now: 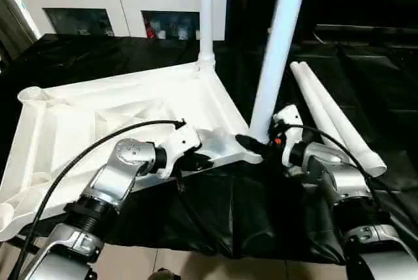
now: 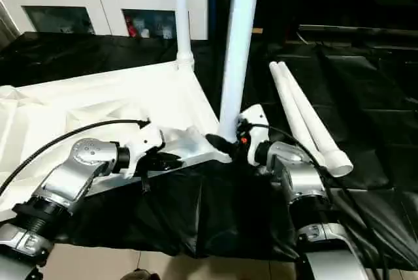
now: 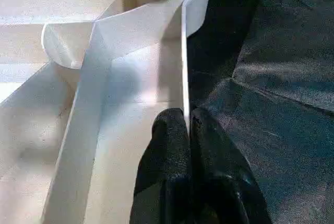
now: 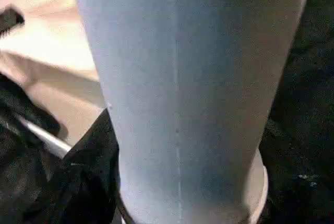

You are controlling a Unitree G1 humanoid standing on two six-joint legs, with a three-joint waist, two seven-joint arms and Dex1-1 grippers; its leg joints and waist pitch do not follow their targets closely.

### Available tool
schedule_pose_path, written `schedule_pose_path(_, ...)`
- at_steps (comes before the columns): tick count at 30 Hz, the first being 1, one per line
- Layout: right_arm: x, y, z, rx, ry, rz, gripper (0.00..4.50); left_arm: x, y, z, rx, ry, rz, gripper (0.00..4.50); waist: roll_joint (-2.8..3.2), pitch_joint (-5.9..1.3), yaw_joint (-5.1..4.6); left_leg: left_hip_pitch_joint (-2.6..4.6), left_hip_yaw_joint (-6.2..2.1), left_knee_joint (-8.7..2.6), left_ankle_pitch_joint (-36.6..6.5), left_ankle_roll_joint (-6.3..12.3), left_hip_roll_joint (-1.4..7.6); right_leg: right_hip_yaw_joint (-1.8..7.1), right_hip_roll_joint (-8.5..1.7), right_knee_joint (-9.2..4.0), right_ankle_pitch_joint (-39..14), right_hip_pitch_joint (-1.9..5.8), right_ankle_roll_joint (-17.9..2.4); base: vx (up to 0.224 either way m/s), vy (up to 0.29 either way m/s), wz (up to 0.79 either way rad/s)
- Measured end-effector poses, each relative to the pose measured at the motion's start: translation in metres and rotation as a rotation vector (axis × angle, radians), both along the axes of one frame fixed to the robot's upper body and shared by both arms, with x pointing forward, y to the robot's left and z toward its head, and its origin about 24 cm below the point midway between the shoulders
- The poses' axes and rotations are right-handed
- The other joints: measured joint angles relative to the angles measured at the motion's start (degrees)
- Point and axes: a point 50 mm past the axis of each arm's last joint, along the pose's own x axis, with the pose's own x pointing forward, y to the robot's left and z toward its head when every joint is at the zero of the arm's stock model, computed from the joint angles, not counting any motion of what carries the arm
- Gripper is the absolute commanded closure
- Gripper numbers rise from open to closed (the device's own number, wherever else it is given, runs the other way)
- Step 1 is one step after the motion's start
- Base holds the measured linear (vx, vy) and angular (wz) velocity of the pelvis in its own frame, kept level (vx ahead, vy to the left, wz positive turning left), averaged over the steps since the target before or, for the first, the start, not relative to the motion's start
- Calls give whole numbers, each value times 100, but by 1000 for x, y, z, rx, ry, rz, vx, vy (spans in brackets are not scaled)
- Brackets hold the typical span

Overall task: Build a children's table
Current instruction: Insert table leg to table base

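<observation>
The white tabletop [image 1: 130, 107] lies upside down on black cloth, its ribs facing up. One white leg [image 1: 206, 12] stands in the far corner socket. A second leg [image 1: 279, 45] stands upright at the near right corner socket. My right gripper [image 1: 258, 144] holds this leg at its base, one black finger [image 1: 247, 142] pressed against it; the right wrist view looks straight at the leg [image 4: 177, 93]. My left gripper [image 3: 187, 122] is shut on the tabletop's thin near rim [image 3: 183, 67], just left of that corner. Two more legs [image 1: 333, 113] lie side by side to the right.
A white glass-door cabinet [image 1: 117, 6] stands behind the work area. The black cloth [image 1: 372, 64] covers the surface and hangs over its near edge, with light floor [image 1: 196, 267] below. A black cable [image 1: 78, 156] loops over my left forearm.
</observation>
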Motion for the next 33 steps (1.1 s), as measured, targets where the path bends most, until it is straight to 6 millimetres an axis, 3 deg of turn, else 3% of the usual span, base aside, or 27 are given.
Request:
schedule_pose_path(7,-2,-2,0,-39,-20,68,176,-1,2,0,4,4,-17,450,-21,-4,5,1,0,0,0,0,0,0,0,1,0,1,0,0,0,0)
schedule_pose_path(17,-8,-7,-11,-6,-30,154,176,-4,10,-2,24,6,-84,450,-114,-53,24,13,2,1,0,0,1,2,0,2,0,9,0,0,0,0)
schedule_pose_path(33,-11,-10,-22,150,-37,68,177,-2,10,-4,18,-5,-89,450,-109,-52,27,32,3,-4,0,-1,0,7,0,14,1,20,-1,0,0,0)
